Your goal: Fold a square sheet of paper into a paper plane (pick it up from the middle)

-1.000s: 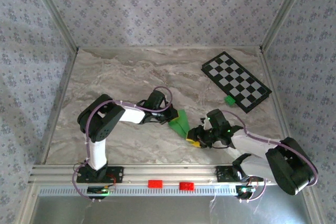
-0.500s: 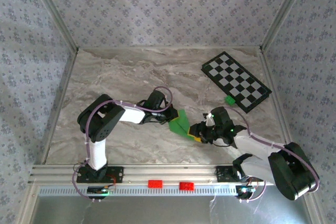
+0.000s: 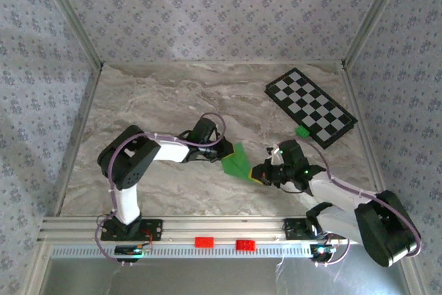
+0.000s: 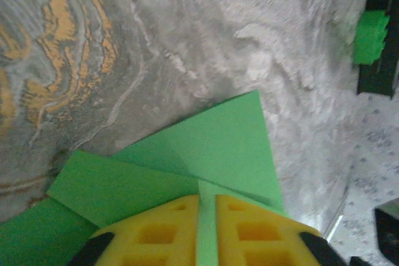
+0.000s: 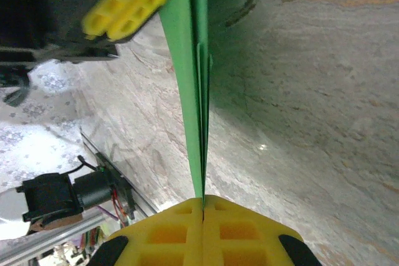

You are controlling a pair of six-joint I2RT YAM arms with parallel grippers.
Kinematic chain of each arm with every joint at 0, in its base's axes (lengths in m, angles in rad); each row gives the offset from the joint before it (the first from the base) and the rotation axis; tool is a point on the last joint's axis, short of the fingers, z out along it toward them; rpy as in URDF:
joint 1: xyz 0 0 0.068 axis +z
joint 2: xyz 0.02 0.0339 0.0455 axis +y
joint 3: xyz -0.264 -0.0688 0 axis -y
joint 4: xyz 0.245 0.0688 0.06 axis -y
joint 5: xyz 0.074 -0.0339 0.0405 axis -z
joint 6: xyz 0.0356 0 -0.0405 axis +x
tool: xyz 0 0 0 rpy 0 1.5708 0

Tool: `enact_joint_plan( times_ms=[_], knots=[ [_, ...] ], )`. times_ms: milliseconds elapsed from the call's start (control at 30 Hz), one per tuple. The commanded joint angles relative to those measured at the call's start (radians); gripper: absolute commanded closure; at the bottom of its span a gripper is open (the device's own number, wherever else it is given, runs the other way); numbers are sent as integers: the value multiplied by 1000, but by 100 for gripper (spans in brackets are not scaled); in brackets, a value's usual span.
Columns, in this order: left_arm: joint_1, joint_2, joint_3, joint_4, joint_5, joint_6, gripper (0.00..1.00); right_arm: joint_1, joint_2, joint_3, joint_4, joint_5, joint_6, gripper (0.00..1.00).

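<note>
The right gripper (image 3: 257,173) is pinching the folded paper (image 3: 238,162), the left gripper opening around its opposite end. It is between them, near the middle of the table.

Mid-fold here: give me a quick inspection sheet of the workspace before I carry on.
Surface: marble-patterned table, nothing spilled.
Job's things: green paper, folded into layers, held by the right gripper.
Clutter: checkered board at far right, small green block beside its near edge; two red pieces on the front rail.
Grippers: left gripper opening around the paper, right gripper shut on it.
Cables: purple cables loop along both arms, no snag seen.
Surroundings: patterned walls on three sides.
</note>
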Motion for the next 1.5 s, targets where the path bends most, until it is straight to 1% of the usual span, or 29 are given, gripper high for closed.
enact_joint_plan(
  times_ms=[0, 67, 133, 267, 367, 400, 467, 533, 600, 667, 767, 867, 900, 967, 1033, 1133, 1200, 1267, 1333, 1400, 1467],
  knots=[
    [8, -114, -6, -23, -22, 38, 79, 26, -66, 48, -128, 61, -61, 100],
    [8, -190, -17, -49, -50, 46, 77, 47, -123, 75, -235, 151, -77, 100],
    [8, -273, -32, -91, -84, 51, 76, 68, -185, 97, -363, 262, -46, 100],
    [8, -428, -60, -235, -145, 85, 75, 111, -282, 106, -380, 354, 109, 100],
    [14, -516, -100, -297, -202, 88, 74, 172, -313, 145, -403, 422, 136, 100],
    [23, -535, -109, -302, -202, 89, 74, 189, -310, 160, -405, 431, 125, 100],
    [35, -585, -126, -325, -203, 96, 74, 209, -282, 219, -440, 441, 83, 100],
    [44, -642, -142, -357, -228, 103, 73, 217, -239, 291, -519, 452, 5, 100],
    [55, -704, -159, -384, -250, 111, 73, 231, -202, 381, -606, 500, -77, 100],
    [75, -761, -175, -427, -273, 122, 73, 251, -177, 439, -685, 585, -170, 100],
    [124, -830, -198, -473, -288, 143, 71, 267, -149, 488, -744, 713, -270, 100],
    [188, -862, -191, -529, -276, 161, 71, 302, -126, 537, -833, 913, -351, 100],
    [202, -867, -196, -531, -280, 158, 71, 312, -119, 544, -854, 976, -366, 100],
    [238, -858, -196, -507, -264, 160, 69, 315, -107, 555, -861, 1038, -409, 100],
    [280, -837, -167, -528, -247, 160, 68, 324, -85, 568, -867, 1107, -453, 100],
    [334, -800, -130, -540, -235, 145, 67, 363, -8, 621, -898, 1260, -515, 100],
    [365, -785, -112, -544, -221, 131, 67, 399, 61, 657, -920, 1357, -527, 100],
    [390, -785, -98, -566, -217, 118, 67, 430, 141, 698, -937, 1408, -539, 100],
    [406, -802, -92, -594, -219, 125, 66, 462, 214, 727, -962, 1451, -512, 100],
    [424, -834, -100, -617, -236, 131, 64, 492, 285, 729, -956, 1472, -503, 100],
    [458, -868, -111, -640, -248, 127, 64, 514, 360, 728, -923, 1454, -512, 100]
  ],
)
